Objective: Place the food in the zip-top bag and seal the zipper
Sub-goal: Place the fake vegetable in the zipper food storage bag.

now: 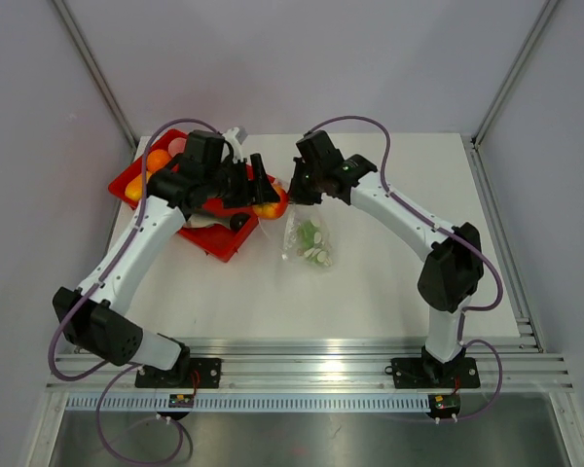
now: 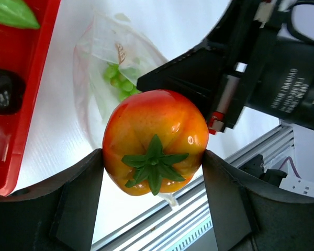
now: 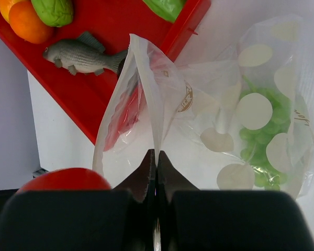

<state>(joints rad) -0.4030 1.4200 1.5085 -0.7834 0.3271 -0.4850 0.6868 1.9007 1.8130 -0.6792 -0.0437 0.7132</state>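
A red tray (image 3: 94,91) sits at the far left of the white table (image 1: 389,282). It carries a grey toy fish (image 3: 81,54), an orange (image 3: 23,22), a green bumpy vegetable (image 3: 53,10) and a dark purple piece (image 2: 2,91) by its near rim. The tray's right corner lies just beside the zip-top bag (image 3: 220,104), and part of the red rim shows through the lifted plastic.

The bag lies near the middle of the table, between the two arms. It is clear and crinkly, printed with whitish round spots, and a cluster of green grapes (image 3: 264,130) rests in its lower part.

The right gripper (image 3: 156,172) is closed tight on an upper edge of the bag, with the film pinched between its fingers. That edge stands up in a fold while the rest stays flat on the table. Whether the pinched edge is the seal strip itself I cannot tell.

The left gripper (image 2: 153,167) clamps a toy tomato (image 2: 157,125) between both fingers. The tomato is glossy orange-red with a green star-shaped calyx. It hangs off the table by the tray's right corner, close beside the right gripper's black body, which crowds in from the right. The bag lies below and beyond the tomato.
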